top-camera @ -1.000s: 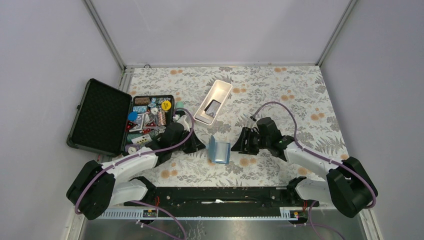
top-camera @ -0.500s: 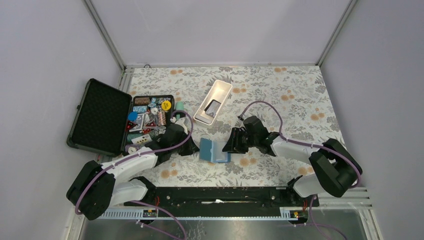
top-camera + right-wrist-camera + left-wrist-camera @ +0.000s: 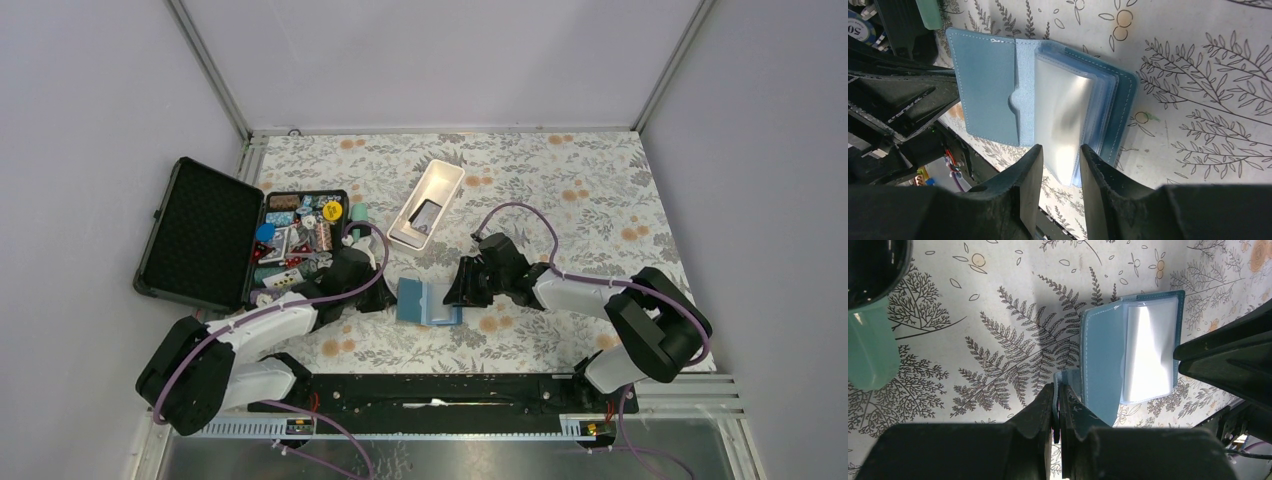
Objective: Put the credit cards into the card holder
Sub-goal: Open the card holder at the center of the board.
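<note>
One chip (image 3: 859,30) reads "50" (left gripper (image 3: 1057,400) pinches card holder (image 3: 1100,365))

Card holder (image 3: 428,302) lies open on the table (image 3: 560,200), centre and toward the near edge, with the left gripper (image 3: 387,297) at its left side and the right gripper (image 3: 457,292) at its right. Behind it sits the tray (image 3: 441,180) — credit cards (image 3: 427,214) inside. Far left is the case (image 3: 200,235), with trinkets (image 3: 300,235) in its right half.
</note>
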Available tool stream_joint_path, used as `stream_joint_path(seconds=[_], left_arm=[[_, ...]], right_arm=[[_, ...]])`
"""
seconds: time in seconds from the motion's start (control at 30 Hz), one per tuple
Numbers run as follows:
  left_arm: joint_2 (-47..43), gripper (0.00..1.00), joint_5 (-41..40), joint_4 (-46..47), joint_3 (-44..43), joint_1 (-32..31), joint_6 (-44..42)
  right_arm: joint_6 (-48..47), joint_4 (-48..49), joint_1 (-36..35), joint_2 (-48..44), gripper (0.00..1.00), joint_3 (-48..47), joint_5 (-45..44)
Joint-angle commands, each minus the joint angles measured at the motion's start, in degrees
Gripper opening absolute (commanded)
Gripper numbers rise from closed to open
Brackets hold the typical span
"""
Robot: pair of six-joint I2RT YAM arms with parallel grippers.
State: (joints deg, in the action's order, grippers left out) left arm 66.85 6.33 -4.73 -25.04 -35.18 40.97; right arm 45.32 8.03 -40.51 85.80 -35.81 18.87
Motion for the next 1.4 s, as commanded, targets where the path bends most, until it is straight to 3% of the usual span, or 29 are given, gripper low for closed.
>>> stream_joint_path(seconds=[0.0, 0.57, 1.07, 1.37], left_arm=[[0.7, 0.0, -0.7, 1.1, -2.1, 0.3, -0.9], [2.1, 0.0, 0.4, 2.5, -1.9, 0.3, -0.6], [2.1, 0.0, 1.3, 3.8, -1.3, 0.3, -0.4], [2.5, 0.0, 0.8, 4.1, -1.1, 0.3, -0.5]], right_arm=[[0.1, -1.1, -0.8, -0.2, 0.4, -1.8, -4.0], [0.6, 2.9, -2.0, 1.3, 0.39, -2.5, -0.8], [0.9, 7.2, -8.1, 8.6, 0.35, -10.3, 0.6], [-1.5, 1.9, -9.1, 6.0, 0.4, -14.1, -1.4]])
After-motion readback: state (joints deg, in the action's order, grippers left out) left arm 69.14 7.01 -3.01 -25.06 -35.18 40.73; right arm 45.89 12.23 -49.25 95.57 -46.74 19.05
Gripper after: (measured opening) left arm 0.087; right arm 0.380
